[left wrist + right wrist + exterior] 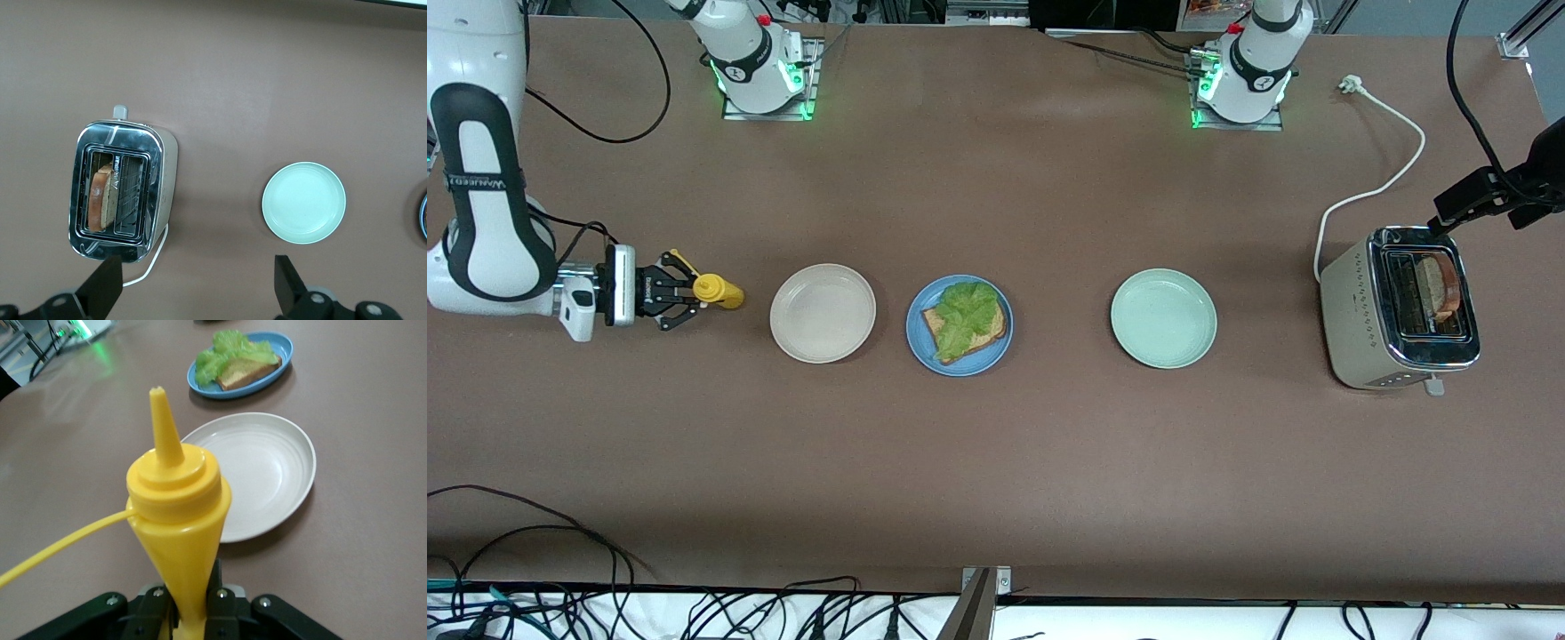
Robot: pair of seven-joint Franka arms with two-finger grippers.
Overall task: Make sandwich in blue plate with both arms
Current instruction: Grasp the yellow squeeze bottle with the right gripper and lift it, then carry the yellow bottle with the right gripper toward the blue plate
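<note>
Fingers of the right gripper (680, 292) are clamped on a yellow plastic squeeze bottle (719, 291) at the right arm's end of the brown worktop (996, 462), beside the beige-white plate (823, 313). Round blue plate (959, 325) carries brown bread with ruffled green lettuce (966, 313). Left gripper (197, 283) hangs spread wide, holding nothing, over the silver toaster (123, 190).

Read the table as a dial, with the arm bases at twelve. Three plates sit in a row across the middle. The middle plate (915, 322) carries a bread slice (987, 337) with a lettuce leaf (967, 311) on top. At its nine o'clock, just beside it, lies an empty plate (823, 313). At that plate's nine is a bottle (722, 292), its tip away from the plate, clamped in the right gripper (690, 292). At the middle plate's three, farther off, lies another empty plate (1163, 318), and at three again a toaster (1352, 311). A toast slice (1440, 286) stands in the toaster's three-o'clock slot. The left gripper (197, 267) is over the toaster, jaws wide.
</note>
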